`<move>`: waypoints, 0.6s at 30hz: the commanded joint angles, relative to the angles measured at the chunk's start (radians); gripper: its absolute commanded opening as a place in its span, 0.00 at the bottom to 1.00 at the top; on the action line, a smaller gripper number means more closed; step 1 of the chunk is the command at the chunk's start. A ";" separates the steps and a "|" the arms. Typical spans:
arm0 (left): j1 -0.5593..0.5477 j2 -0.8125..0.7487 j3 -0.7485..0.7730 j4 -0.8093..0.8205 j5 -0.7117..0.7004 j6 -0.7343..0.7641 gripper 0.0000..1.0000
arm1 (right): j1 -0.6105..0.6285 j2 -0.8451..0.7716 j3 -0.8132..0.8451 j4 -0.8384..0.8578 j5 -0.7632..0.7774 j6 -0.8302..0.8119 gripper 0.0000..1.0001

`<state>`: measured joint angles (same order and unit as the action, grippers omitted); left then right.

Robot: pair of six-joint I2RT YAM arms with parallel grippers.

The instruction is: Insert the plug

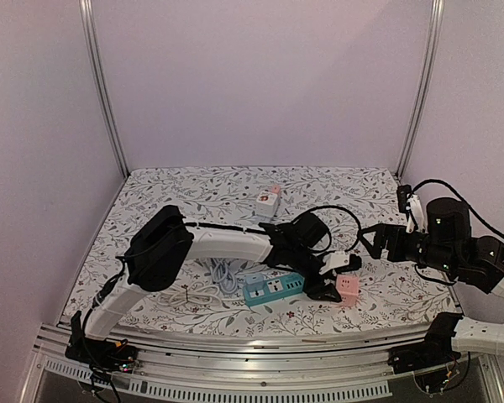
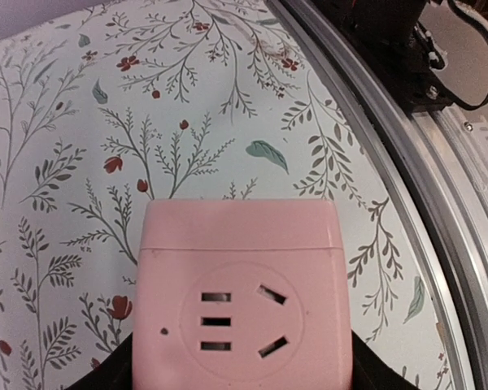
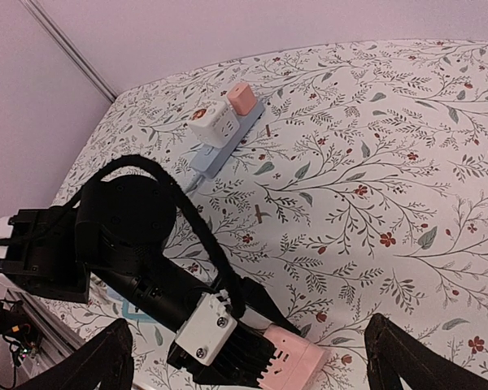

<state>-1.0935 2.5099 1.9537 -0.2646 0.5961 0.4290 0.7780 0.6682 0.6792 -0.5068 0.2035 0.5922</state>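
My left gripper [image 1: 336,284] is shut on a pink cube socket adapter [image 1: 348,290] and holds it low over the mat, just right of the teal power strip [image 1: 273,288]. In the left wrist view the cube [image 2: 240,284] fills the bottom centre with its socket face towards the camera. The black fingers [image 2: 372,372] clamp its two sides. The cube's plug pins are hidden. My right gripper [image 1: 372,239] is open and empty, above and right of the cube. In the right wrist view its fingers [image 3: 407,357] stand wide apart around the pink cube [image 3: 297,361].
A second power strip [image 1: 269,201] lies at the back of the floral mat, carrying a white cube [image 3: 211,122] and a pink cube [image 3: 241,97]. A coiled white cable [image 1: 206,287] lies left of the teal strip. The metal table rail [image 2: 439,187] runs along the near edge.
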 commanded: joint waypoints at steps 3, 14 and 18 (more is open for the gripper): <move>0.011 -0.146 -0.182 0.087 0.014 -0.058 0.00 | 0.003 0.001 -0.003 0.014 -0.004 -0.010 0.98; 0.044 -0.338 -0.418 0.229 0.102 -0.138 0.00 | 0.004 0.068 0.074 -0.041 -0.037 -0.017 0.99; 0.064 -0.384 -0.458 0.277 0.157 -0.184 0.00 | 0.003 0.121 0.122 -0.097 -0.007 -0.003 0.99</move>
<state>-1.0618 2.1887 1.5322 -0.0811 0.6758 0.2966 0.7780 0.7567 0.7460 -0.5312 0.1787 0.5892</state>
